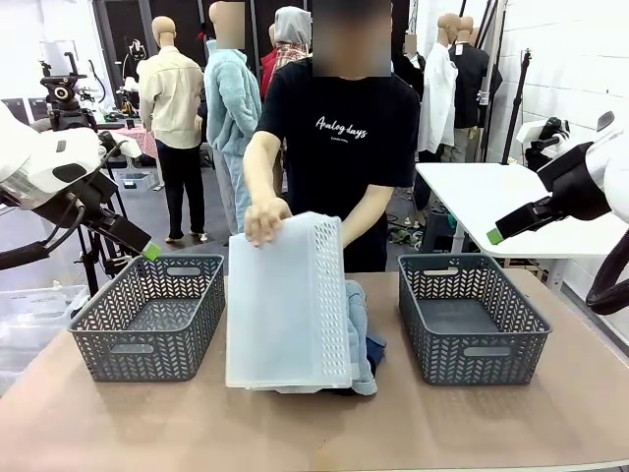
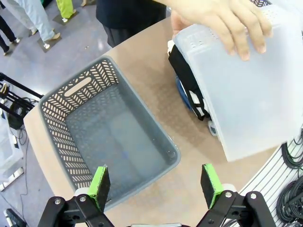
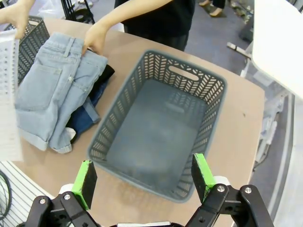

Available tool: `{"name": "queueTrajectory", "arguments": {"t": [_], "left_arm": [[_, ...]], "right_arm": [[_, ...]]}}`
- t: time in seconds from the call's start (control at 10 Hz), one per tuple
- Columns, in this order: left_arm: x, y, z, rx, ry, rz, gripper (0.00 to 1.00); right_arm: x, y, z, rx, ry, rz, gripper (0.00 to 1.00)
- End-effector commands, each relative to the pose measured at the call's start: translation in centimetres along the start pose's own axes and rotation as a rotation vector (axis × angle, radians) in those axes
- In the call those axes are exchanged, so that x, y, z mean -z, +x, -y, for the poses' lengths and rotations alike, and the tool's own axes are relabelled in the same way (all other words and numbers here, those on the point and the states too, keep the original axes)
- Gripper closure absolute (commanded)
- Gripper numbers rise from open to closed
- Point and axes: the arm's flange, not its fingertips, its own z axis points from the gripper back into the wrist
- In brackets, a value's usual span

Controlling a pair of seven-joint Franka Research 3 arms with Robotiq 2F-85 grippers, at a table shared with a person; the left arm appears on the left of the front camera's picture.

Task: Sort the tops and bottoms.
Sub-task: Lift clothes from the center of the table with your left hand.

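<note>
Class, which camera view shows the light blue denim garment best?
The right wrist view: the light blue denim garment lies spread out, hems visible. The front view shows just its edge beside the white bin; in the left wrist view that bin hides it.

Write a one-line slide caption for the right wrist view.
Open right claw above a grey basket; a hand touches light denim shorts beside it.

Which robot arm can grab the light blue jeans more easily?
Probably the right end effector: the light blue jeans lie uncovered on its side, while the person's white bin screens them from the left end effector.
</note>
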Motion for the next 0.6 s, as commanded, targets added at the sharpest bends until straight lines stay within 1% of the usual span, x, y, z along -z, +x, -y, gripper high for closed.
{"name": "queueTrajectory", "arguments": {"t": [0.0, 0.5], "left_arm": [[-0.16, -0.13, -0.19, 0.010, 0.005, -0.001, 0.00], [-0.16, -0.13, -0.19, 0.010, 0.005, -0.001, 0.00]], "right_arm": [[0.05, 0.00, -0.11, 0.016, 0.003, -0.003, 0.00], [0.05, 0.00, -0.11, 0.016, 0.003, -0.003, 0.00]]}}
